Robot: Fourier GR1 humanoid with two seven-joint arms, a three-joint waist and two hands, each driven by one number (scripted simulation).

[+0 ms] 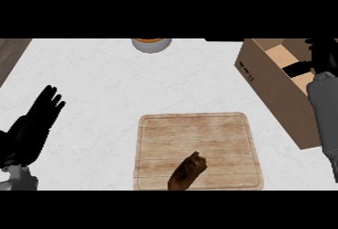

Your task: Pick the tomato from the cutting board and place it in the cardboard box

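No tomato shows anywhere in the head view. The wooden cutting board (198,134) lies in the middle of the white counter and carries only a dark brown lumpy object (187,172) near its front edge. The open cardboard box (274,85) stands at the right. My right forearm stretches up along the right edge, and my right hand (321,53) hangs over the box's opening; what it holds, if anything, is hidden. My left hand (41,114) rests open at the left edge, fingers up, well away from the board.
A grey bowl (152,45) with something orange in it sits at the counter's far edge, left of the box. A dark wooden strip (10,53) borders the counter at the far left.
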